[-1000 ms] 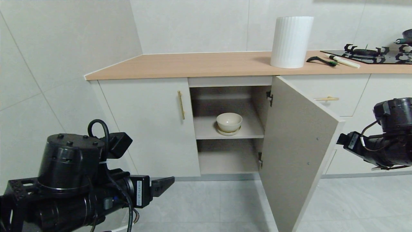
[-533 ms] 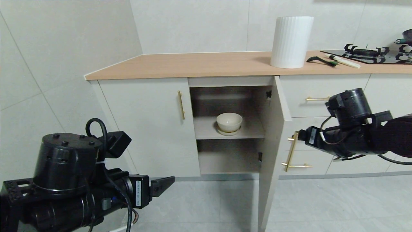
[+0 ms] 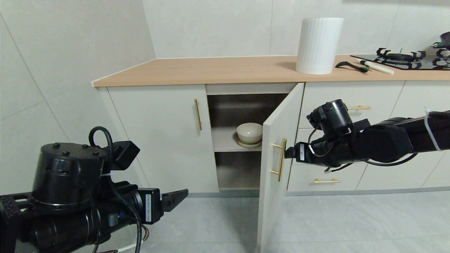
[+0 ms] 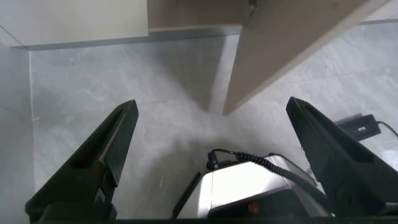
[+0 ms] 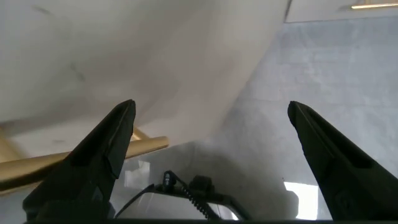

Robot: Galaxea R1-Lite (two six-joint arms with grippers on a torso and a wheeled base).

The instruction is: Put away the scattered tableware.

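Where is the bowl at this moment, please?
In the head view the bowl is near the centre. It sits on a plate on the upper shelf, just left of the edge of the half-open door.

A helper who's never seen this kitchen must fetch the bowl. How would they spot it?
Under the wooden countertop, find the one cupboard whose door stands ajar. On its upper shelf sits the bowl, cream and deep-sided, resting on a flat saucer, its only neighbour.
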